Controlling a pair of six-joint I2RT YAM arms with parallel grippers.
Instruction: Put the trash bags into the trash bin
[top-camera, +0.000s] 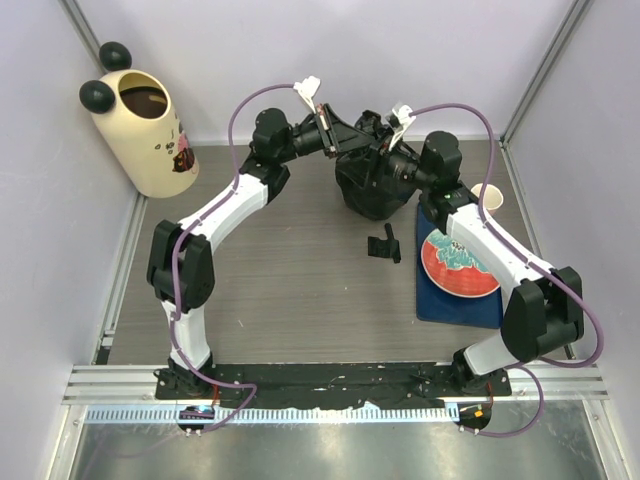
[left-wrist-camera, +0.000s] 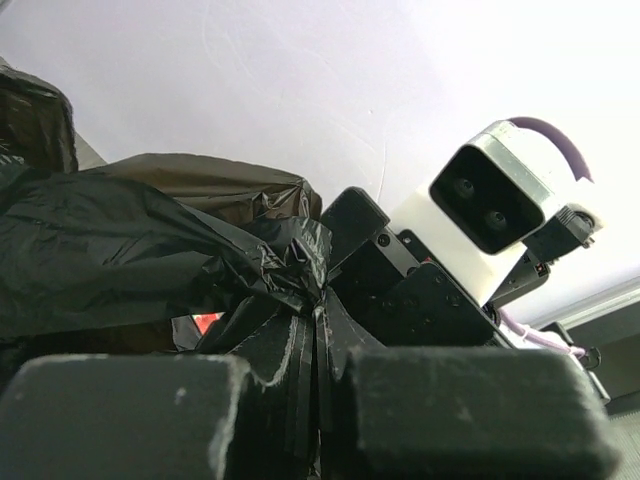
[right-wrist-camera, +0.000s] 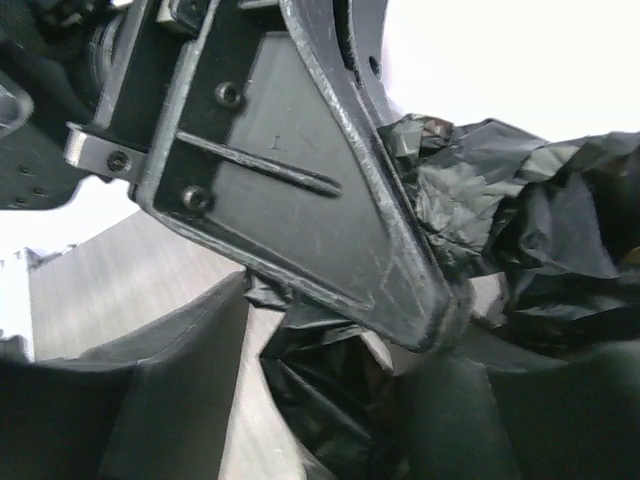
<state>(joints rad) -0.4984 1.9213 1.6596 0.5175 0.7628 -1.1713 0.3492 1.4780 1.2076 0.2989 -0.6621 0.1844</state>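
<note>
A crinkly black trash bag (top-camera: 372, 192) hangs bunched up over the middle back of the table. My left gripper (top-camera: 352, 136) is shut on its gathered top, and the left wrist view shows the plastic (left-wrist-camera: 150, 250) pinched between the two pads (left-wrist-camera: 318, 372). My right gripper (top-camera: 388, 150) meets it from the right. In the right wrist view its jaws (right-wrist-camera: 330, 340) stand open around a fold of the bag (right-wrist-camera: 330, 390), with a gap on the left side. The cream trash bin (top-camera: 140, 130) with black ball ears stands at the far left back, leaning.
A small black scrap (top-camera: 385, 245) lies on the table in front of the bag. A red plate (top-camera: 458, 262) rests on a blue mat (top-camera: 455, 305) at the right. A paper cup (top-camera: 488, 197) stands behind it. Walls close in on both sides.
</note>
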